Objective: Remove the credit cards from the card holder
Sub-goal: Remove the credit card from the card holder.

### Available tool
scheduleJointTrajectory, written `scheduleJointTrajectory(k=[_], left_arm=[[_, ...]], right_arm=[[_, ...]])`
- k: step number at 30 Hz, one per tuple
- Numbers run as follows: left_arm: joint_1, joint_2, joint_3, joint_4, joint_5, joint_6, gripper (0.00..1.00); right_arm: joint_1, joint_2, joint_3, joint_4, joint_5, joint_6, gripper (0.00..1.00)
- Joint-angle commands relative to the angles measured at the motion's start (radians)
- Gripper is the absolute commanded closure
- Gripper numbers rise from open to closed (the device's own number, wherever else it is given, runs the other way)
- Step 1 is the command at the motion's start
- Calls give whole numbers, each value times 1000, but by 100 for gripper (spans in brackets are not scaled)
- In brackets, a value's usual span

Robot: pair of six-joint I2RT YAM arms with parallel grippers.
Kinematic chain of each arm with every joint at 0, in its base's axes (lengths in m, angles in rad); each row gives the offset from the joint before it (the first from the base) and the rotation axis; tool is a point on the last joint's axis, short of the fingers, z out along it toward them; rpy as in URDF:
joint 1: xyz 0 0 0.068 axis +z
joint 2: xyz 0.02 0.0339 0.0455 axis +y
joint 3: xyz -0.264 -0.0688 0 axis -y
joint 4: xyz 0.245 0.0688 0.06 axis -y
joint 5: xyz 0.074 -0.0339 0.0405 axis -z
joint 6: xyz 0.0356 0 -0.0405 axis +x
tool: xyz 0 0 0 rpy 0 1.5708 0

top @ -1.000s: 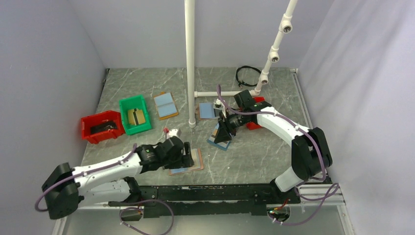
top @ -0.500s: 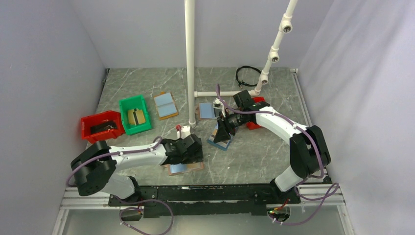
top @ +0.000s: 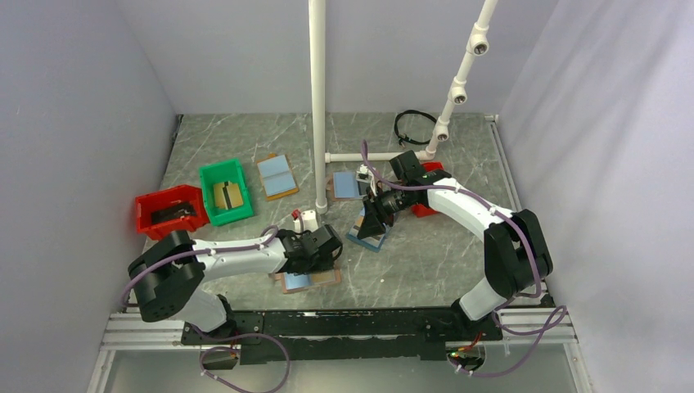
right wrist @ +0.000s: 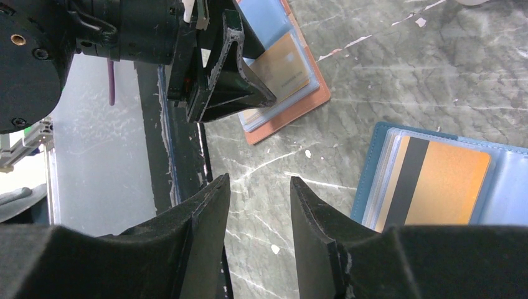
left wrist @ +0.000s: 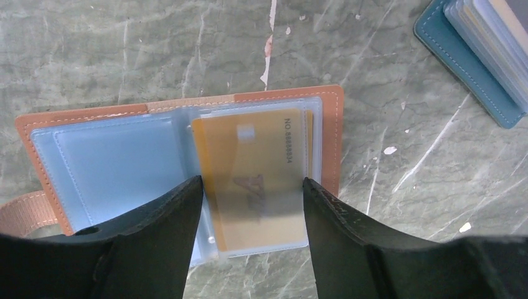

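Observation:
The card holder (left wrist: 112, 162) lies open on the marble near the table's front edge (top: 307, 281). It has a tan-brown rim and a light blue left half. Its right half is a clear sleeve showing a gold card (left wrist: 255, 156). No dark credit cards show in it. My left gripper (left wrist: 252, 187) hangs just over that sleeve, open, one finger along each long side of the gold card. Farther back, my right gripper (right wrist: 259, 179) is open over bare marble beside a navy-rimmed holder (right wrist: 436, 187), nothing between its fingers.
A red bin (top: 170, 211) with something dark in it and a green bin (top: 226, 191) with gold cards stand at the left. Two more tan holders (top: 277, 175) (top: 348, 184) lie farther back. A white pipe post (top: 317, 106) rises mid-table, a black cable (top: 413, 127) behind.
My left arm has swung right and settled over the holder's sleeve half, and its jaws have narrowed around the gold card. The right arm has not moved.

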Motion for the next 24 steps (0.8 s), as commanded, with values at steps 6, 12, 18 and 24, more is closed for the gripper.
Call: scheduleJointTrajectory(k=[6,12,18,24], left_arm=[[-9,-65,-41,-2,-7,-26,42],[-7,-136,-116,76,4,-35,60],[3,-172,-181,94,9,-69,75],[24,-208,-279,255,72,-51,97]], right_arm=[[3,7,1,23,-32,4,57],[47,36,-19,55,-52,28,57],[120,95,-46,163,-3,162,58],[122,137,-131,382,-4,382,53]])
